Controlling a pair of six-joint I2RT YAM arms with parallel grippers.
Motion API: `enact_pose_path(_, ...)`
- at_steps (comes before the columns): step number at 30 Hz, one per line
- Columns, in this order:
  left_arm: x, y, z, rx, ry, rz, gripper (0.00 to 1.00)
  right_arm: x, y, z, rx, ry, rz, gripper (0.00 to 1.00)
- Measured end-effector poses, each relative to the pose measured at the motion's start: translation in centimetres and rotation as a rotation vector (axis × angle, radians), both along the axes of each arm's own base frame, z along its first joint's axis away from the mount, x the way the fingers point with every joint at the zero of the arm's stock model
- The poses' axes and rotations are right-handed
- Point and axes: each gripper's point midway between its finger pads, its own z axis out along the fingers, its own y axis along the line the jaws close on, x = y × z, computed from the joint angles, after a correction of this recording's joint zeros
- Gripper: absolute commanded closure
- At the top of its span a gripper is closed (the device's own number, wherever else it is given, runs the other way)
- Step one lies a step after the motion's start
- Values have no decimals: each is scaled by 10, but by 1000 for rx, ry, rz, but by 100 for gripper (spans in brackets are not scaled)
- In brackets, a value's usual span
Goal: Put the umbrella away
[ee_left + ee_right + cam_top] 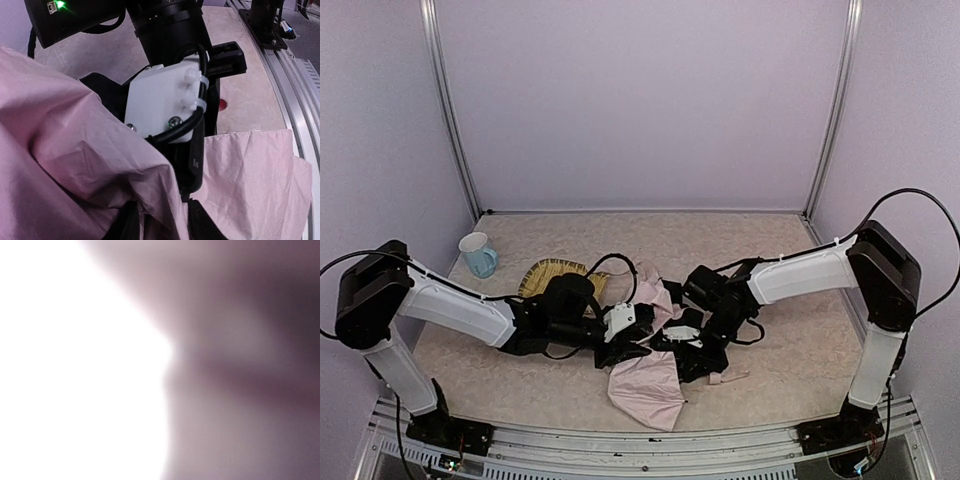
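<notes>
- far left on the table (pixel 500 385) there's a pale blue mug (pixel 478 254), upright and well apart from the rest.
- next over is the woven yellow tray (pixel 548 274), lying flat. part of it is hidden behind my left arm (pixel 460 310), which stretches low across the table toward the middle.
- my left gripper (pixel 625 345) is down at the left side of the umbrella. from its own camera, pink cloth fills most of the view and bunches up right by my dark fingers (pixel 205 227) at the bottom edge. whether i'm clamped on that cloth or loose, honestly can't tell.
- the umbrella (pixel 648 388) sits mid-table between my two grippers as a crumpled heap. pink fabric spills toward the near edge, with more of it bunched behind. it's near the tray, not on it.
- my right gripper (pixel 680 338) is on the right side of the heap, pressed down into the pink fabric with the jaws closed tight. can't make out what, if anything, is pinched.
- the view from my right wrist is just a white and purplish blur.
</notes>
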Motion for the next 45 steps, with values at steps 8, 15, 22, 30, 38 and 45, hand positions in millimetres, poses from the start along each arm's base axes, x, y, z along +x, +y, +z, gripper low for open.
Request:
enact_pose_path(8,29,-5,-25,12,258,23,100,2,3,9,53,-20,3,63)
enact_pose_path(15,42,-12,-52,32,482,15,100,6,4,53,170,-132,-33,35)
enact_pose_path(22,43,-15,-59,17,631,-22,100,14,3,99,249,-407,-106,0)
enact_pose_path(30,46,-18,-64,15,755,-35,100,-49,49,79,357,-573,57,0)
enact_pose_path(38,47,-17,-65,20,795,-31,100,-33,74,46,345,-648,22,70)
enact_pose_path(45,48,-17,-66,25,808,-39,100,-2,72,51,311,-689,-116,100)
